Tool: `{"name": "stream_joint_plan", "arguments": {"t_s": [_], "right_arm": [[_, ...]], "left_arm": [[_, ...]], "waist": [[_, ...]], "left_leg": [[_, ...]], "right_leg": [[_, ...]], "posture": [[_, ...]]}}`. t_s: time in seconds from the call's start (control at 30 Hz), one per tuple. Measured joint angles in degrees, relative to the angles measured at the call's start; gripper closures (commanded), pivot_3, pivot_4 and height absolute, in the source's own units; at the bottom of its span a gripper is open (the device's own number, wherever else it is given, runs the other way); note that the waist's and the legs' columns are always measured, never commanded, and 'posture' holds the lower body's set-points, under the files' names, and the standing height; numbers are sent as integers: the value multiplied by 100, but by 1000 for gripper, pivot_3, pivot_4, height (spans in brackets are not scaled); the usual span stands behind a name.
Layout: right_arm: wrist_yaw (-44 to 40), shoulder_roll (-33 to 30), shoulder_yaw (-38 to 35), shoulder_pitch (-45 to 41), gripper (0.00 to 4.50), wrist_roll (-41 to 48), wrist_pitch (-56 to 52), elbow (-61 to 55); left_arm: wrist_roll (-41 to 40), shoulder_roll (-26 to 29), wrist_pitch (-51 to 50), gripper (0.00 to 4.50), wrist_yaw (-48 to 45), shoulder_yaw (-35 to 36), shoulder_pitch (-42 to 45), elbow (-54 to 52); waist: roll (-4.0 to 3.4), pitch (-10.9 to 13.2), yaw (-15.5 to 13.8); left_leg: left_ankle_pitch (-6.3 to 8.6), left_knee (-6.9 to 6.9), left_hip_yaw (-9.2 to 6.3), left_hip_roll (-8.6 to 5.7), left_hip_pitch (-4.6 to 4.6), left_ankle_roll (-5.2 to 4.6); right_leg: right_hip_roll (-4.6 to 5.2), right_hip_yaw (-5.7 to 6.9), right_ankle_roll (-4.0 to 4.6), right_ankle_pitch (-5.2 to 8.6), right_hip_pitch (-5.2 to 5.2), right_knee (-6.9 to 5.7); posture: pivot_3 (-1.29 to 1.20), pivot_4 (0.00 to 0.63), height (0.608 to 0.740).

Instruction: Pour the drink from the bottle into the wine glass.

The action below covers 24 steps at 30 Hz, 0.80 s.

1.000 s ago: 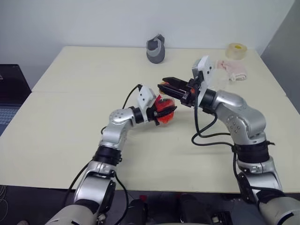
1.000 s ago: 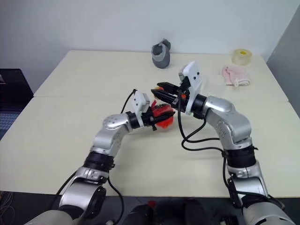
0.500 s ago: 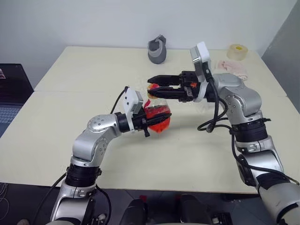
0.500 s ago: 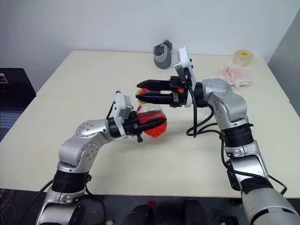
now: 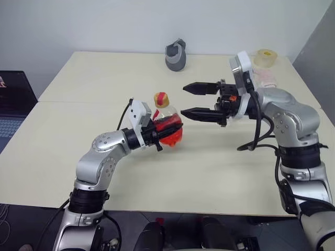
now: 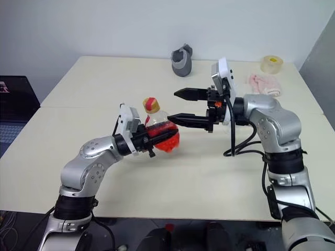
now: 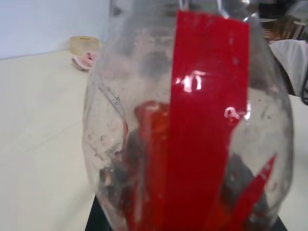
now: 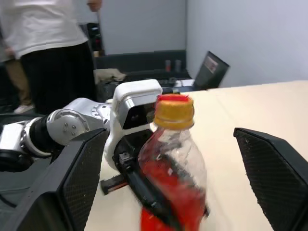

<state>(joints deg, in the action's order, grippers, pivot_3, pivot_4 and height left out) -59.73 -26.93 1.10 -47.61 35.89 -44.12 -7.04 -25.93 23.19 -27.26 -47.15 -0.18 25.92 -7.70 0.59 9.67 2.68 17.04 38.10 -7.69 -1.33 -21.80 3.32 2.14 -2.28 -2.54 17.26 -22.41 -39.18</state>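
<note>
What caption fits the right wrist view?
Left gripper holds capped bottle upright between open right gripper's fingers.

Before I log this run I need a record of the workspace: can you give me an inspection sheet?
Surface: pale cream table, seam across it.
Job's things: small clear plastic bottle with yellow-tan cap on, red label, bright red drink inside; upright, clear of the table. Wine glass: nothing seen.
Clutter: grey cup-like object, roll of clear tape and pink cloth at the far edge.
Grippers: left gripper shut on the bottle's body; right gripper open, fingers level, pointing at the cap.
Cables: black cable loops along the right arm.
Surroundings: white wall; laptop beside the table; a person standing.
</note>
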Motion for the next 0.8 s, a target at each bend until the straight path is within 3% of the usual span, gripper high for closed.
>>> {"name": "stream_joint_plan", "arguments": {"t_s": [0.13,0.37,0.8], "right_arm": [[901,321,-98,118,0,89,-289,-563],[2608,1032,149,-84,0,-798,-137,-384],[3084,1402,340,-131,0,-1185,31,-238]], "left_arm": [[359,-336,655,3441,151,-25,470,947],[820,-716,1682,3441,13,-288,1136,2375],[941,-841,2238,3448,-341,-292,1493,3074]], "waist": [[0,0,-14],[1,0,12],[0,-1,61]], "left_leg": [[-2,1,-1,-2,0,-1],[-5,-3,10,-11,-13,4],[-7,-3,16,-11,-24,2]], "right_leg": [[-1,3,-1,-1,0,-2],[-1,-5,-3,-2,-25,-4],[-1,-14,-3,-2,-60,-40]], "posture": [[0,150,740],[0,150,740],[0,150,740]]}}
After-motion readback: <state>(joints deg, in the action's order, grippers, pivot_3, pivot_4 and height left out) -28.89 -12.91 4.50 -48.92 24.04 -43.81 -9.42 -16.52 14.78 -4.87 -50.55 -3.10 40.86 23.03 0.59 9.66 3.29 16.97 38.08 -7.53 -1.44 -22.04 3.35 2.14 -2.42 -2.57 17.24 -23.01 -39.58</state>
